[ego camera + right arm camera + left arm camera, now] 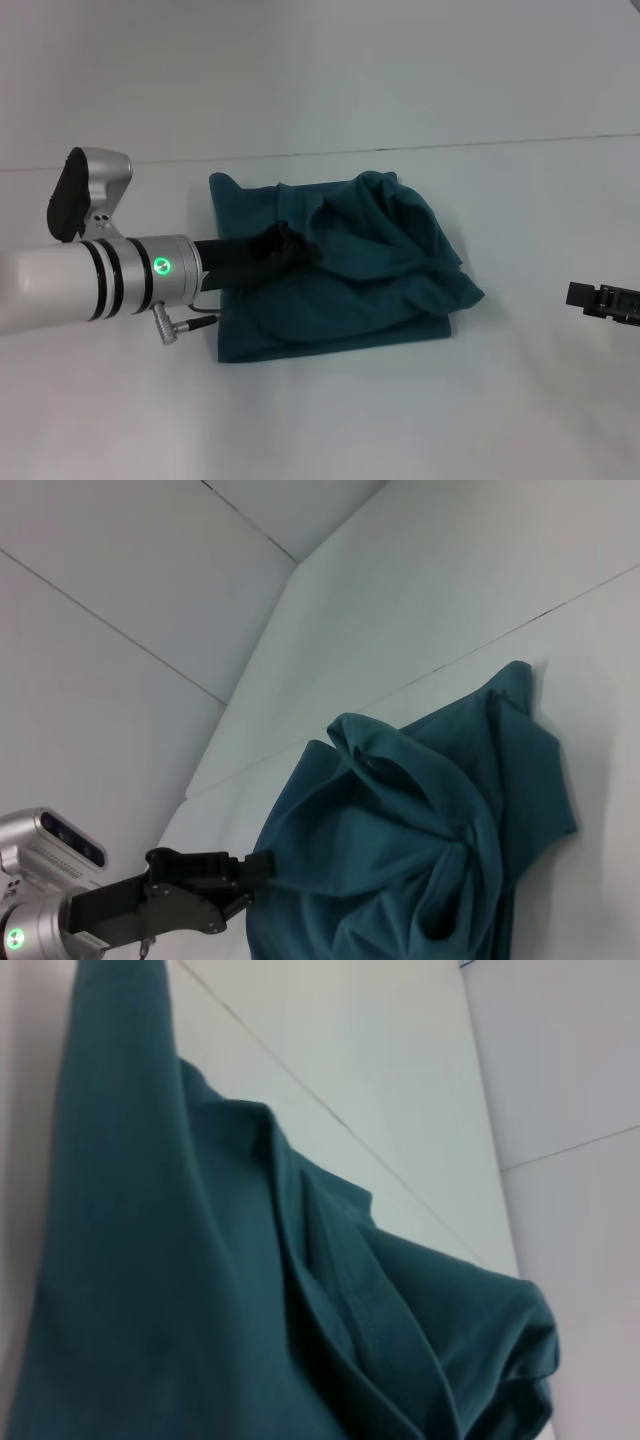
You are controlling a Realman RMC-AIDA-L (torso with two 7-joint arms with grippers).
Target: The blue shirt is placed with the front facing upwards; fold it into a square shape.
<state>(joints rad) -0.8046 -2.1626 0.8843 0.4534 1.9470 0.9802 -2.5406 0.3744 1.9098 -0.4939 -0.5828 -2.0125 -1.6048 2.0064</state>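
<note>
Your left arm [90, 280] filled the near left of the head view, reaching across the white table [330, 420] with its dark left gripper [282, 248] over the middle of the blue shirt [340, 280]. You had its fingers pinched together on a fold of the cloth, as the right wrist view showed [262, 868]. The shirt lay in a rumpled, roughly square heap at the table's centre, its side towards your right arm bunched into raised folds, the lettering hidden. Your right gripper [605, 301] sat at the table's right edge, well apart from the shirt; you could not tell how its fingers stood.
</note>
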